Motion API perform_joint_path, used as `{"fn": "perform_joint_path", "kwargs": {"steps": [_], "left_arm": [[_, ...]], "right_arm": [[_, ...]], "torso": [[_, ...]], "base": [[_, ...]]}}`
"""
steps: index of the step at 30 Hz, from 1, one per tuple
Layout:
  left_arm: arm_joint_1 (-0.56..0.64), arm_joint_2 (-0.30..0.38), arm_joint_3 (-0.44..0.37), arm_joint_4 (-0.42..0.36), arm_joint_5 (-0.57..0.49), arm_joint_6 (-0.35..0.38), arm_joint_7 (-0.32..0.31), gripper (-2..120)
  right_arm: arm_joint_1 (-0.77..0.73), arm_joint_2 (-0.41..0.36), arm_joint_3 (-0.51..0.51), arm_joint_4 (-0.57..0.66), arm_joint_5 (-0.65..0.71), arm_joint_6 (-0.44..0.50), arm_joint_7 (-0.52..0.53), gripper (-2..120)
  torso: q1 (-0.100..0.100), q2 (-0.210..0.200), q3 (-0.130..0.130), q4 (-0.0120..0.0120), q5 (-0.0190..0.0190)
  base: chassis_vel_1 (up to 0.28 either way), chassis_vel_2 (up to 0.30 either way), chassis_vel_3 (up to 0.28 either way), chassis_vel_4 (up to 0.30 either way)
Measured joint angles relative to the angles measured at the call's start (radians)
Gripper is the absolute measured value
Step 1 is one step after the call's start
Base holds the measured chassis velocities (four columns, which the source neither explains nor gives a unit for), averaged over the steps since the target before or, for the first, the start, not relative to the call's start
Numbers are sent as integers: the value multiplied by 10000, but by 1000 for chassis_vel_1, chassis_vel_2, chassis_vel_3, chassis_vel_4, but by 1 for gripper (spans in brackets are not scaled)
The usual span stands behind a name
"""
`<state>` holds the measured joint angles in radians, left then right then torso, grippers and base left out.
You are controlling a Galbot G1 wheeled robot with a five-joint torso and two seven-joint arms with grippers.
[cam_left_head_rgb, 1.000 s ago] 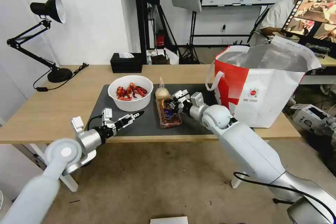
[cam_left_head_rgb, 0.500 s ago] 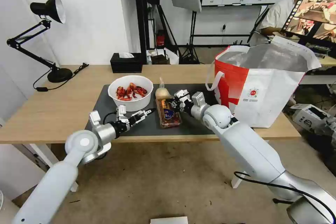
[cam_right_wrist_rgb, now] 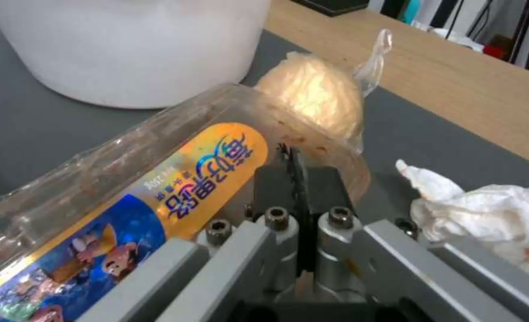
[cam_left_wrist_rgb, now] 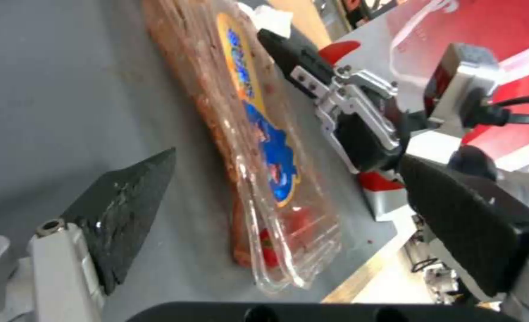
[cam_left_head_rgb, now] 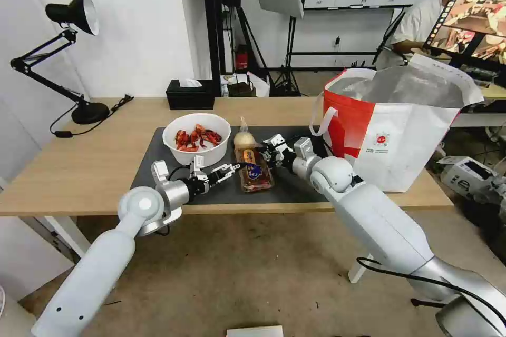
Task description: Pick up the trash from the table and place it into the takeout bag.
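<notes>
Light-wood table bearing a dark grey mat, whose near edge runs just short of the table's front edge; takeout bag upright at the mat's right end, mouth open upward; white bowl of red shells toward the mat's left rear, with bare mat in front of it and to its left; clear clamshell box lying lengthwise at mid-mat, its near end close to the mat's front edge; small bag with a beige lump touching the box's far end; crumpled white tissue on the mat just beside the right gripper. Left gripper low over the mat just left of the box, jaws spread wide, dark fingertips apart and gripping nothing; right gripper at the box's right side near its far end, fingers pressed together with no gap, touching the box's edge but holding nothing visible; black tissue box at the table's rear edge.
</notes>
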<state>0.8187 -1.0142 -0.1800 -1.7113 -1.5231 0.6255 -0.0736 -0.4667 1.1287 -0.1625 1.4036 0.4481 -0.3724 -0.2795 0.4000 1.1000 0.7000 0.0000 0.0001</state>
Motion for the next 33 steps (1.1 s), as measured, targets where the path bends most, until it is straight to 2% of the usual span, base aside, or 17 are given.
{"fn": "perform_joint_path", "kwargs": {"steps": [4, 8, 21, 33], "left_arm": [[-291, -25, 106, 79, 11, 422, -726, 100], [-474, 0, 260, 122, 11, 651, -1167, 100], [-721, -318, 566, 253, 11, 712, -1395, 100], [-983, -330, 878, 390, 42, 666, -1597, 100]], "right_arm": [[-75, 22, 0, 61, -26, 11, 4, 0], [-104, 15, 11, 67, -32, 13, 10, 0], [-132, -38, 48, 71, -34, 19, 17, 0], [-126, 52, 50, -44, -34, 17, 32, 0]], "torso": [[0, 0, 0, 0, 0], [0, -1, 0, 1, 0], [0, 0, 0, 0, -1], [-1, 0, -1, 1, -1]], "base": [[0, 0, 0, 0], [0, 0, 0, 0], [0, 0, 0, 0], [0, 0, 0, 0]]}}
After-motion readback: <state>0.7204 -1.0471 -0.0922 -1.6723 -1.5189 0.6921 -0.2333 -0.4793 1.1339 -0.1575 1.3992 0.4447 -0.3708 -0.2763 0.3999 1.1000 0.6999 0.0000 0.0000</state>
